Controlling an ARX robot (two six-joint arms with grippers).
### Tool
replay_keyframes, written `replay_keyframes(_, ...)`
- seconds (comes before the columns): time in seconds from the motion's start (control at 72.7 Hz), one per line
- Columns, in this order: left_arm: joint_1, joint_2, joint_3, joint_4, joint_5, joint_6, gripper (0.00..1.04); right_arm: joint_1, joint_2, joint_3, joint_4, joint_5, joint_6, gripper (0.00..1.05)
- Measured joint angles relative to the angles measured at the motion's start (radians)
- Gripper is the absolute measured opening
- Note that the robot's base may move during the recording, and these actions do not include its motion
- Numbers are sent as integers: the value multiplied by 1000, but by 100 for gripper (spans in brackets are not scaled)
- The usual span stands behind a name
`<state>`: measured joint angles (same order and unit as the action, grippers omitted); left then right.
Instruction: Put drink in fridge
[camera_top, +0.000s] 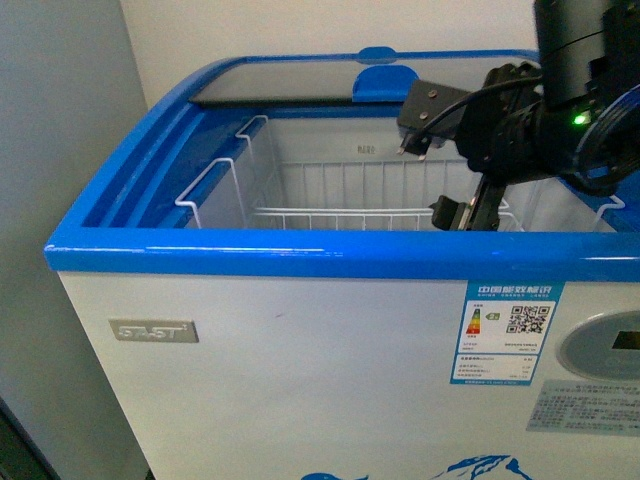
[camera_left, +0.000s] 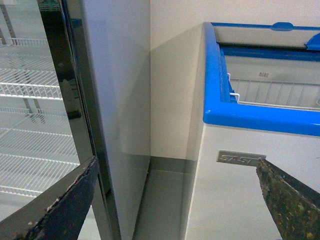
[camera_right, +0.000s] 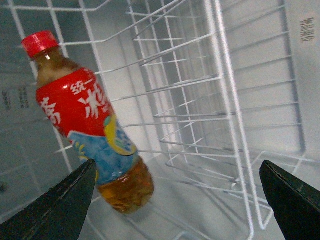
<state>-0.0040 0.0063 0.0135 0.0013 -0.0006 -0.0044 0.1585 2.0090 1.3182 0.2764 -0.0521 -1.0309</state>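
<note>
The fridge (camera_top: 250, 255) is a white chest cooler with a blue rim; its glass lid (camera_top: 290, 80) is slid back and a white wire basket (camera_top: 330, 215) hangs inside. My right gripper (camera_top: 440, 185) is open, reaching down into the fridge's opening. In the right wrist view the drink (camera_right: 90, 120), a tea bottle with a red cap and a red-and-blue label, rests tilted inside the wire basket (camera_right: 200, 100), free of my open right gripper (camera_right: 175, 200). My left gripper (camera_left: 175, 200) is open and empty, outside the fridge (camera_left: 250, 115) near its front left corner.
A tall grey glass-door cabinet (camera_left: 60, 100) with wire shelves stands left of the fridge, with a narrow gap of floor (camera_left: 165, 200) between them. A wall runs behind both. A silver nameplate (camera_top: 152, 331) and an energy label (camera_top: 505, 330) are on the fridge front.
</note>
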Motion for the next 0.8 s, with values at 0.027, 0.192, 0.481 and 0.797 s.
replay_keyframes(0.027, 0, 0, 0, 0, 0, 0, 97, -7, -29, -20, 7, -2, 16, 98)
replay_keyframes(0.192, 0, 0, 0, 0, 0, 0, 97, -23, -212, -156, 54, -27, 98, 98)
replay_keyframes(0.481, 0, 0, 0, 0, 0, 0, 97, -125, -593, -318, -10, 163, 447, 98)
replay_keyframes(0.797, 0, 0, 0, 0, 0, 0, 97, -43, -1339, -703, -349, 206, 939, 90)
